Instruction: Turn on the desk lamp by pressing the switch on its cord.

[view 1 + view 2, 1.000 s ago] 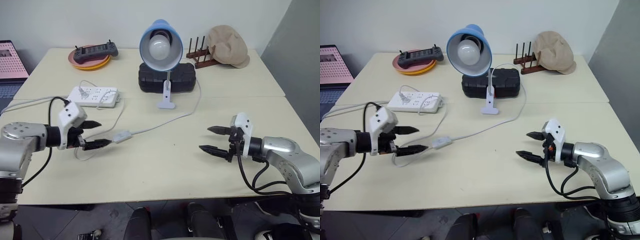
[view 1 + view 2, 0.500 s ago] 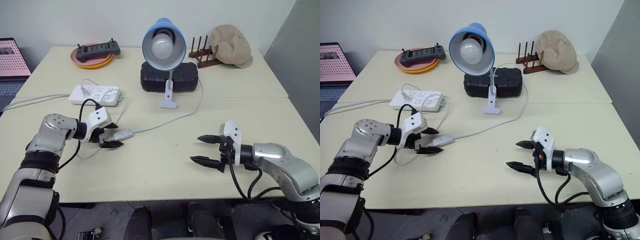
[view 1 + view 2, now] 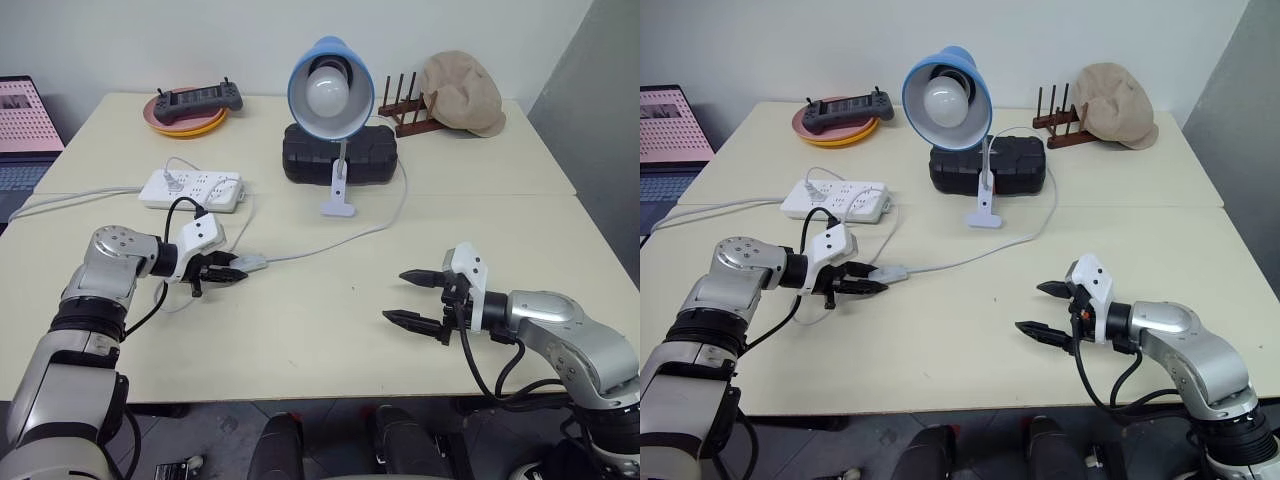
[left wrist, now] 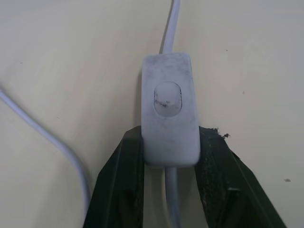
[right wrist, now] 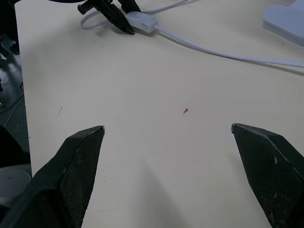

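The switch (image 4: 169,115) lies flat on the table (image 3: 330,330) in front of the unlit desk lamp (image 3: 326,92). The left end effector (image 3: 228,274) is clamped on the switch's near end. The switch looks light, rigid and smooth, likely to slide on its limp cord (image 3: 330,245), so holding its sides suits; the rocker on top remains unpressed. The right end effector (image 3: 417,298) hangs spread wide, well apart.

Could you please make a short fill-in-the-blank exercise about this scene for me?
1. The left gripper is shut on the ____.
2. The right gripper has its jaws ____.
3. The shade of the desk lamp is light ____.
4. The cap rests on a wooden ____.

Missing words: switch; open; blue; rack
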You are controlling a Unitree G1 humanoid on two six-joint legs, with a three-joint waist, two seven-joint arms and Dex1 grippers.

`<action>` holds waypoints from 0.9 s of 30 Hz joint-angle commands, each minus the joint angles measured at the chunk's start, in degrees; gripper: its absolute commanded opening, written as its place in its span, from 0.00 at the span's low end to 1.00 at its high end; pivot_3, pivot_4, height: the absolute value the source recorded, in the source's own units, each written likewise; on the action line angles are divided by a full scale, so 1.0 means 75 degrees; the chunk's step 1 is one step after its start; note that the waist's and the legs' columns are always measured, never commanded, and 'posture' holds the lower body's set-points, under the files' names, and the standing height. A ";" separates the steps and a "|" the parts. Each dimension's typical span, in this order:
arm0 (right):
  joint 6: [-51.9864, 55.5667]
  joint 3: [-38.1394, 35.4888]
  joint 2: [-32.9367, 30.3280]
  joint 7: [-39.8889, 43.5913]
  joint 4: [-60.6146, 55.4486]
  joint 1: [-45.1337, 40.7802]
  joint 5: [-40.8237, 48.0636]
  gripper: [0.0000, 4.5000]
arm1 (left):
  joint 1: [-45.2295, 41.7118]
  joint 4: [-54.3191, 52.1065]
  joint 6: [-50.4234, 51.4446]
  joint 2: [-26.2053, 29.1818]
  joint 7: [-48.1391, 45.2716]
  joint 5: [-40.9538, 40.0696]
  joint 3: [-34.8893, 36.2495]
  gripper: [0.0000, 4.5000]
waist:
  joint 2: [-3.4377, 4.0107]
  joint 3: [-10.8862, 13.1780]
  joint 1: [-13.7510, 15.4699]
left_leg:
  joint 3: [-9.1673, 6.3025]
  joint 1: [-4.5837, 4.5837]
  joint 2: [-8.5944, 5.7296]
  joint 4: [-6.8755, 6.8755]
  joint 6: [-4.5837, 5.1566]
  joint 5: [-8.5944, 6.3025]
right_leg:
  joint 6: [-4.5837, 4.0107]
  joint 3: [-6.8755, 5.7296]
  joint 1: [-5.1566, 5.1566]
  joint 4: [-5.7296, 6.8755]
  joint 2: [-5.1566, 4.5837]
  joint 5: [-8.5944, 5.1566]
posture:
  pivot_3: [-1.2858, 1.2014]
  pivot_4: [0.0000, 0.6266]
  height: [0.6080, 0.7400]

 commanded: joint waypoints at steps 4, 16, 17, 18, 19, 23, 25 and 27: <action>0.1083 -0.0961 0.0460 -0.0683 -0.0413 0.0358 0.1328 1.00 | 0.0519 -0.2946 0.2042 -0.0473 0.0198 -0.1138 0.0586 0.24 | -0.0001 0.0000 0.0030 | -0.0006 -0.0021 -0.0001 0.0033 -0.0001 -0.0001 | 0.0005 -0.0002 -0.0001 0.0014 -0.0004 0.0003 | 0.52 0.24 1.00; 0.3461 -0.2534 0.2959 -0.5950 0.0519 -0.0417 0.6633 1.00 | 0.1704 -0.6363 0.3100 -0.3005 0.3057 -0.1565 0.0310 0.24 | 0.0000 0.0000 -0.0065 | -0.0012 0.0035 -0.0002 0.0055 0.0005 0.0004 | 0.0004 0.0018 0.0007 0.0102 0.0010 0.0004 | 0.52 0.24 1.00; 0.3382 -0.2516 0.3012 -0.6361 0.0604 -0.0488 0.6938 1.00 | 0.1720 -0.6403 0.3081 -0.3113 0.3187 -0.1521 0.0248 0.24 | 0.0000 0.0000 -0.0068 | -0.0011 0.0038 -0.0002 0.0056 0.0006 0.0004 | 0.0004 0.0018 0.0012 0.0102 0.0010 0.0004 | 0.52 0.24 1.00; 0.3285 -0.2499 0.3058 -0.6737 0.0683 -0.0554 0.7213 1.00 | 0.1727 -0.6423 0.3076 -0.3200 0.3275 -0.1486 0.0188 0.24 | 0.0000 0.0000 -0.0070 | -0.0011 0.0038 -0.0003 0.0056 0.0007 0.0005 | 0.0004 0.0019 0.0013 0.0101 0.0010 0.0004 | 0.52 0.24 1.00; 0.3202 -0.2471 0.3065 -0.7042 0.0734 -0.0597 0.7459 1.00 | 0.1732 -0.6437 0.3081 -0.3253 0.3335 -0.1471 0.0152 0.24 | 0.0000 0.0000 -0.0074 | -0.0011 0.0037 -0.0003 0.0057 0.0007 0.0005 | 0.0004 0.0020 0.0013 0.0099 0.0010 0.0005 | 0.52 0.24 1.00; 0.2757 -0.2148 0.3060 -0.8049 0.0783 -0.1013 0.8358 1.00 | 0.1821 -0.6516 0.3015 -0.3688 0.3818 -0.1299 -0.0156 0.24 | 0.0000 0.0000 -0.0110 | -0.0007 0.0032 -0.0005 0.0054 0.0007 0.0004 | 0.0005 0.0024 0.0013 0.0089 0.0010 0.0004 | 0.52 0.24 1.00; 0.2612 -0.2023 0.2993 -0.8267 0.0830 -0.1092 0.8525 1.00 | 0.1850 -0.6591 0.3075 -0.3810 0.3967 -0.1350 -0.0134 0.24 | 0.0000 0.0000 -0.0122 | -0.0008 0.0031 -0.0005 0.0051 0.0007 0.0004 | 0.0005 0.0022 0.0013 0.0085 0.0010 0.0003 | 0.52 0.24 1.00; 0.2473 -0.1895 0.2912 -0.8388 0.0880 -0.1134 0.8601 1.00 | 0.1866 -0.6662 0.3127 -0.3878 0.4065 -0.1376 -0.0140 0.24 | 0.0000 0.0000 -0.0127 | -0.0010 0.0027 -0.0005 0.0050 0.0008 0.0004 | 0.0005 0.0020 0.0012 0.0084 0.0010 0.0003 | 0.52 0.24 1.00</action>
